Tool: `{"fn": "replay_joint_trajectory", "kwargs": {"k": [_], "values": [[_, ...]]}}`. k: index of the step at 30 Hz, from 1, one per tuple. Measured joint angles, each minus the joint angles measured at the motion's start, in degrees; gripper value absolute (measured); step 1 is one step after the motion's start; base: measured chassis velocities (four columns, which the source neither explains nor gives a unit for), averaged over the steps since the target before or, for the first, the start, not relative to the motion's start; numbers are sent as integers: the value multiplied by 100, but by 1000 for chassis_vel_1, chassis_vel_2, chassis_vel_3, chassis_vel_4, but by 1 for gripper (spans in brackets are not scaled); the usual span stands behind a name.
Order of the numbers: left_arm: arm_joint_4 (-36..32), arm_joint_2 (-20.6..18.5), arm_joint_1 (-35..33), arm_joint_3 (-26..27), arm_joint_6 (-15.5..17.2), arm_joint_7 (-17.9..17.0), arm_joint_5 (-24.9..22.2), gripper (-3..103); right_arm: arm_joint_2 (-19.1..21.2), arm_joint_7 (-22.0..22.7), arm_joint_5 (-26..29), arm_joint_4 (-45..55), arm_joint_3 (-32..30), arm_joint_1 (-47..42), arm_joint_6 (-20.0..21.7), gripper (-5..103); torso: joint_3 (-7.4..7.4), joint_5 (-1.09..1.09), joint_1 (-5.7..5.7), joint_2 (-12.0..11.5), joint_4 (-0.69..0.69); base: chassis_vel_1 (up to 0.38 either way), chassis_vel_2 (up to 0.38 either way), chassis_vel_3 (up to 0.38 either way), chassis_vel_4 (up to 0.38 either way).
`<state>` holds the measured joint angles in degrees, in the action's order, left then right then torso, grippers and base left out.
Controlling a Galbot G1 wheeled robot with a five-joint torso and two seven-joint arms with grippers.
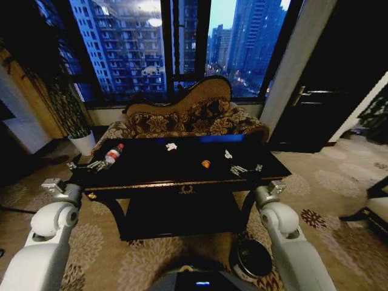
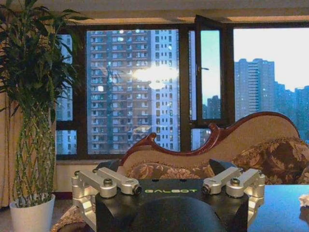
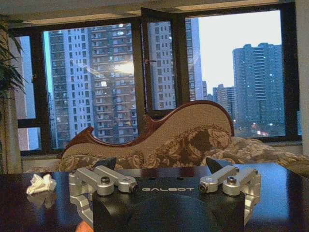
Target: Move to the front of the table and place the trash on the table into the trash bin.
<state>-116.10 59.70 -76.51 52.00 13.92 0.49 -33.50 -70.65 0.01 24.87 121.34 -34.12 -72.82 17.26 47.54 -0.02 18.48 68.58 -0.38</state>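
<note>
1 bottle (image 1: 113, 154), 2 paper wads (image 1: 171, 146); both tools (image 1: 245, 169) w/ fingers apart.

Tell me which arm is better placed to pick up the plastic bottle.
Left. The left claw sits right beside the bottle at the table's left end, while the right claw is across the table.

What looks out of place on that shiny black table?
Litter is scattered over the table: a plastic bottle lies on its side near the left end, two crumpled paper wads sit toward the back, and a small orange scrap lies mid-table. The trash bin stands on the carpet by the robot's right arm.
</note>
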Motion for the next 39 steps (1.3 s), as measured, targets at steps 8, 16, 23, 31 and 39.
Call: {"fn": "replay_joint_trajectory", "kwargs": {"k": [8, 16, 23, 31, 39], "values": [[-215, 113, -77, 97, 121, -9, 0, 100, 219, 0, 166, -614, 307, 743, 115, 100, -4, 2, -11, 5, 2, 0, -12, -4, 4], [-343, 169, -89, 126, 217, -29, 37, 100, 450, 0, 303, -1617, 772, 1779, 194, 100, -1, 2, -4, 2, 1, 0, 0, 0, 0], [-365, 242, -101, 126, 236, -38, 125, 100, 499, 0, 306, -2269, 1096, 2257, 343, 100, -2, 2, -5, 2, 1, 0, 0, 0, 0], [-353, 270, -106, 129, 228, -44, 142, 100, 563, 0, 377, -2599, 1351, 2577, 963, 100, -2, 1, -5, 2, 1, 0, 0, 0, 0], [-321, 318, -104, 144, 193, -51, 142, 100, 652, 0, 547, -2822, 1474, 2845, 1292, 100, -2, 2, -5, 2, 1, 0, 0, 0, 0]]}}
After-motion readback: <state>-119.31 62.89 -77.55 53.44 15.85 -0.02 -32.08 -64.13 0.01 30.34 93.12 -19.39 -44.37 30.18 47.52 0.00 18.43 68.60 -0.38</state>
